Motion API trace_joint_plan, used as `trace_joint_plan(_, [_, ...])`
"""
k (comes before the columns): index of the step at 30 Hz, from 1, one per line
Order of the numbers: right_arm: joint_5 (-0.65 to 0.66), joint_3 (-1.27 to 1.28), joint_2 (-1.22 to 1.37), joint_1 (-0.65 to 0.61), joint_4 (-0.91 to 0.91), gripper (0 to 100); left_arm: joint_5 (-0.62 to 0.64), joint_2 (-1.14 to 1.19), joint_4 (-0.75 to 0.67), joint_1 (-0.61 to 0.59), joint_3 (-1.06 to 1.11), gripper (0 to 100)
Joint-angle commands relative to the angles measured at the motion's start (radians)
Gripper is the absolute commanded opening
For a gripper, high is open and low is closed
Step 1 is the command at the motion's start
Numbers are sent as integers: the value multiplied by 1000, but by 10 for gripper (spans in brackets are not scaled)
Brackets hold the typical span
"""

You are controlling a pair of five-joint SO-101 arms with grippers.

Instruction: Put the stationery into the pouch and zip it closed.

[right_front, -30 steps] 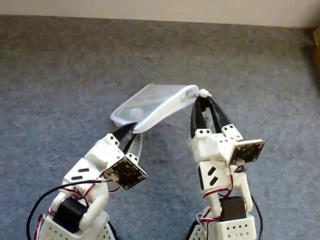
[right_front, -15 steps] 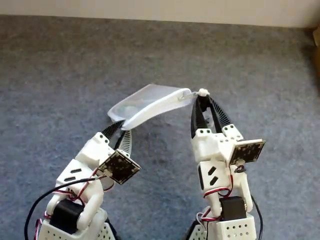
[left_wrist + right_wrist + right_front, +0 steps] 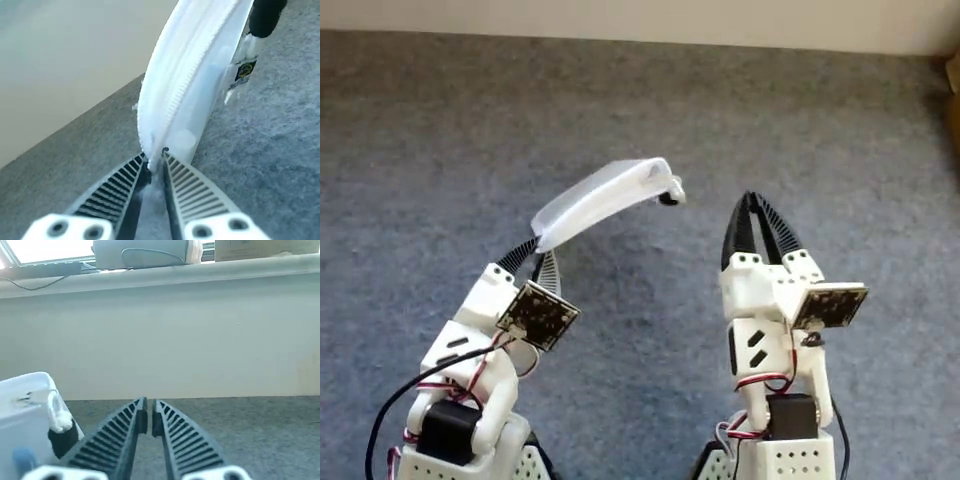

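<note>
My left gripper (image 3: 538, 245) is shut on one end of the translucent white pouch (image 3: 600, 197), which hangs off the grey carpet and slants away from me toward the right. The left wrist view has the fingers (image 3: 187, 182) pinching the pouch (image 3: 200, 75) at its zipper seam, and the zipper (image 3: 182, 85) looks closed along its length. At the far end hangs a dark zipper pull (image 3: 670, 197). My right gripper (image 3: 751, 200) is shut on nothing, a short way right of that pull. Its wrist view has the pouch (image 3: 22, 400) and pull (image 3: 62, 432) beside the right gripper (image 3: 149, 412).
Grey carpet (image 3: 820, 130) covers the whole work surface. A pale wall base (image 3: 620, 20) runs along the far edge, and a brown object (image 3: 954, 90) sits at the right border.
The right gripper has let go of the zipper pull and shifted slightly right. The left arm has pulled the pouch leftward, so the pouch's far end now hangs free.
</note>
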Motion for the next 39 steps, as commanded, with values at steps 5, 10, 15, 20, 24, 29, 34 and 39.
trace_joint_plan(5, [-6, 4, -30, 7, -27, 6, 118, -4, 15, -30, 13, 8])
trace_joint_plan(10, [-6, 15, -30, 7, -27, 6, 123, -4, 18, -30, 13, 104])
trace_joint_plan(15, [-6, 18, -30, 5, -27, 6, 269, -2, 52, -31, 2, 213])
trace_joint_plan(20, [-6, 18, -30, 5, -28, 6, 278, -2, 124, -31, -39, 234])
trace_joint_plan(24, [-6, 18, -30, 5, -28, 6, 278, -2, 127, -31, -42, 235])
trace_joint_plan(29, [-6, 19, -30, 5, -28, 6, 279, -2, 126, -31, -90, 231])
trace_joint_plan(34, [-6, 19, -30, -22, -28, 6, 364, 2, 144, -38, -228, 231])
trace_joint_plan(39, [-6, 21, -22, -54, -27, 6, 404, 2, 176, -33, -384, 231])
